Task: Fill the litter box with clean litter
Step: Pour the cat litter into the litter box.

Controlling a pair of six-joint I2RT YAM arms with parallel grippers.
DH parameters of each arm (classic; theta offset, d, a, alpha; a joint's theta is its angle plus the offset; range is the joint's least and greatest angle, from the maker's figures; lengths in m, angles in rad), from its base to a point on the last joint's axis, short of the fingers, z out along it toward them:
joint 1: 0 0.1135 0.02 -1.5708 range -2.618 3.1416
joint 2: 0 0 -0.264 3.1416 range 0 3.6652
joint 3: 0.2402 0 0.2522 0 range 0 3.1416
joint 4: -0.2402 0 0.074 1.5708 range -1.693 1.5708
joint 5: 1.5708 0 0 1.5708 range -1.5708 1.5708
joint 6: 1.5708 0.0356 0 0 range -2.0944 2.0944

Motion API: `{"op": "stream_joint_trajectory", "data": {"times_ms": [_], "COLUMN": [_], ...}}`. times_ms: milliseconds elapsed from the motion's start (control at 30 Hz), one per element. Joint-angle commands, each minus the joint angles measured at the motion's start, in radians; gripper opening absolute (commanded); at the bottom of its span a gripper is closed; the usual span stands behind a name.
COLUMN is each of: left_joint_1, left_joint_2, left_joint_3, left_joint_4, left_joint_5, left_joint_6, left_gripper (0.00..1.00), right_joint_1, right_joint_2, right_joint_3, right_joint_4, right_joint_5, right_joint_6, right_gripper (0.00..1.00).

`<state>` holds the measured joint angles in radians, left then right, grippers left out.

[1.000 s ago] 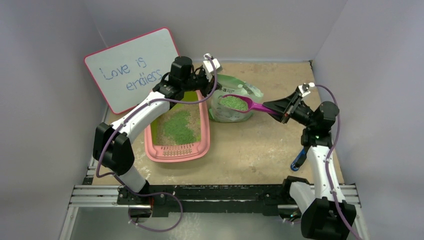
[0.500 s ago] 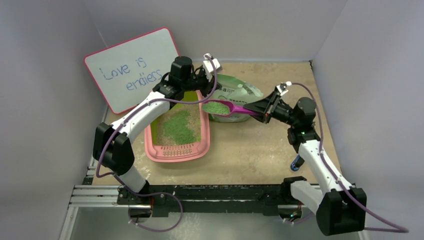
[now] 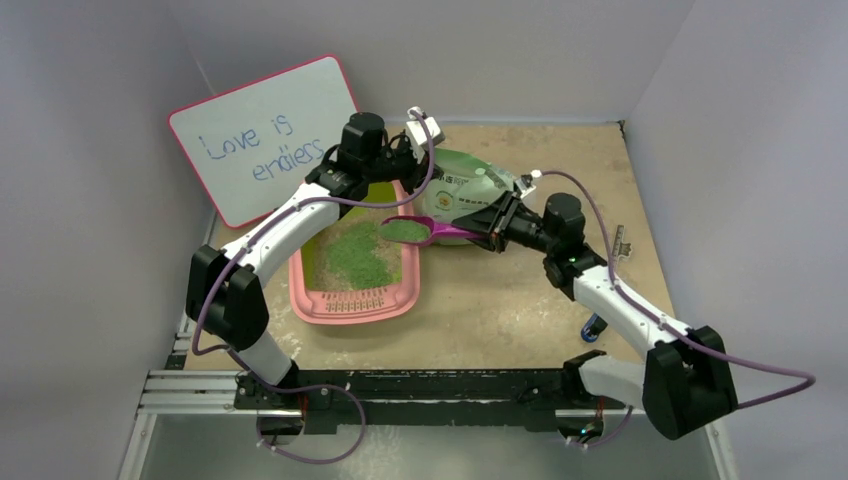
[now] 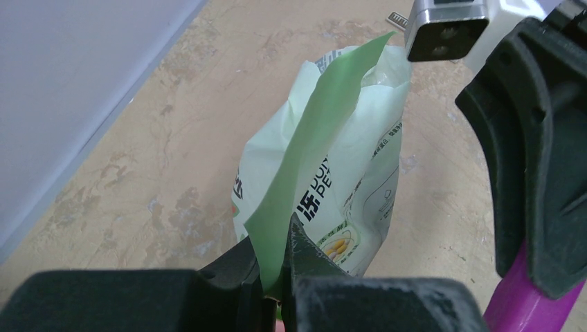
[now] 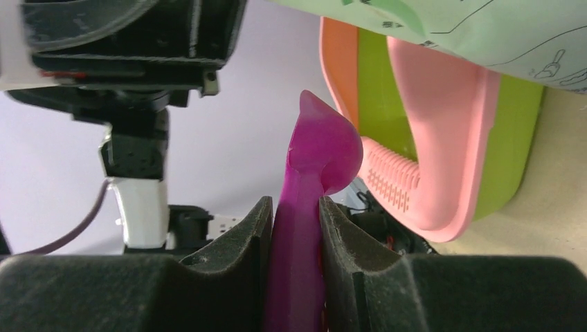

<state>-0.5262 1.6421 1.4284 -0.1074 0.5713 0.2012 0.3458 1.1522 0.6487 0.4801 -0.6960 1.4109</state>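
Top view: the litter box [image 3: 303, 290] sits at 9 o'clock of the table [image 3: 520, 300], its slotted lip toward 6 o'clock. The clean litter [image 3: 356, 256] lies as a green patch on its floor, with paler beige grains around the edges. A pale green bag [image 3: 470, 192] stands just beside the box, at its 2 o'clock, and a whiteboard [image 3: 262, 140] leans on the wall at 11 o'clock. The left gripper [image 3: 412, 158] reaches toward 3 o'clock to the bag's top. The right gripper [image 3: 480, 230] points toward 9 o'clock, grasping the handle of a magenta scoop [image 3: 440, 232]. The scoop's bowl, heaped with green granules, hangs above the box's 3 o'clock wall. Left wrist view: the left gripper [image 4: 280, 266] is clenched on the bag's [image 4: 346, 166] green top flap, jaws pinched tight with the flap between them. The bag stands upright on the table beyond. At 3 o'clock one of the right gripper's fingers [image 4: 540, 173] fills the edge, with the scoop's [image 4: 516, 308] handle below it. Right wrist view: the right gripper [image 5: 296, 221] clamps the scoop [image 5: 315, 155] handle between both pads, seen edge-on, so its load is hidden. The litter box [image 5: 450, 104] is at 2 o'clock, pink rim, lime inner wall and grille visible. The bag [image 5: 471, 28] crosses the top at 1 o'clock.
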Motion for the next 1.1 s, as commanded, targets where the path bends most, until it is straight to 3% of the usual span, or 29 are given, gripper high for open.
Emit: {"op": "stream_joint_trajectory", "data": {"times_ms": [0, 300, 667, 1067], "left_joint_1": [-0.003, -0.003, -0.002, -0.003], "left_joint_2": [-0.044, -0.051, -0.048, -0.053], "left_joint_3": [0.024, 0.015, 0.04, 0.028], "left_joint_4": [0.14, 0.144, 0.074, 0.059], "left_joint_5": [0.0, -0.004, -0.012, -0.024], "left_joint_6": [0.009, 0.009, 0.04, 0.046], "left_gripper": [0.0, 0.0, 0.0, 0.0], "right_joint_1": [0.062, 0.2, 0.255, 0.28], "right_joint_2": [0.013, 0.056, 0.129, 0.148], "right_joint_3": [0.091, 0.256, 0.297, 0.357], "right_joint_4": [0.002, -0.285, -0.222, -0.331], "right_joint_5": [0.134, 0.428, 0.48, 0.468], "right_joint_6": [-0.102, -0.312, -0.308, -0.389], "right_gripper": [0.0, 0.0, 0.0, 0.0]}}
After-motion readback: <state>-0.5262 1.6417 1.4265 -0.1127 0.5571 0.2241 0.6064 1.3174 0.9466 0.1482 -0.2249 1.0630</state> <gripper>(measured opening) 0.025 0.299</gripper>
